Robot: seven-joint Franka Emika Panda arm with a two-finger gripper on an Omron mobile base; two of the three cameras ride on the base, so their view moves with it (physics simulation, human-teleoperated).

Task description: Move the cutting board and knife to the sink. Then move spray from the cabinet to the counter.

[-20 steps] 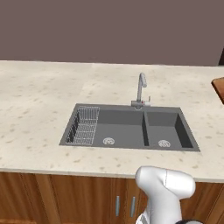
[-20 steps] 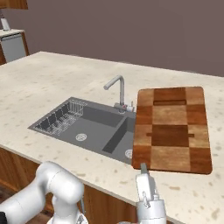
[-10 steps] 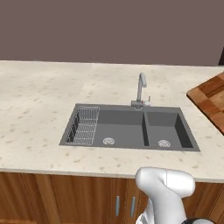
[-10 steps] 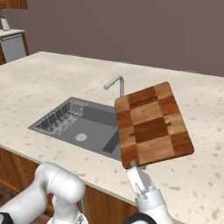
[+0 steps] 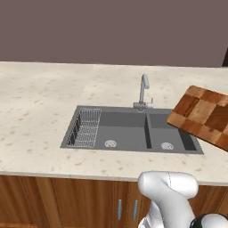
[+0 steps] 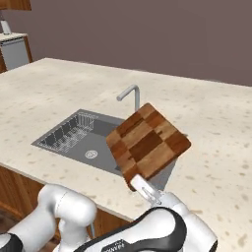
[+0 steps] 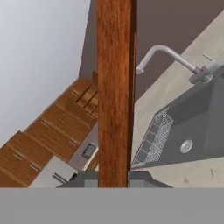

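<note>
You see the beige, brown-speckled stone counter (image 5: 44, 116) running over brown wooden cupboard doors. Set into it at centre is the dark grey rectangular sink (image 5: 129, 133), its silver gooseneck faucet (image 5: 143, 91) at twelve o'clock.

You are looking at a kitchen: a speckled beige stone counter (image 5: 40, 111) runs over brown wooden cupboard doors, with a dark double-basin sink (image 5: 129, 131), wire rack (image 5: 87, 129) and silver gooseneck faucet (image 5: 143, 91) near its front edge.

a white appliance (image 6: 14, 51) stands at the far left under a wooden wall unit (image 6: 15, 4).
</note>
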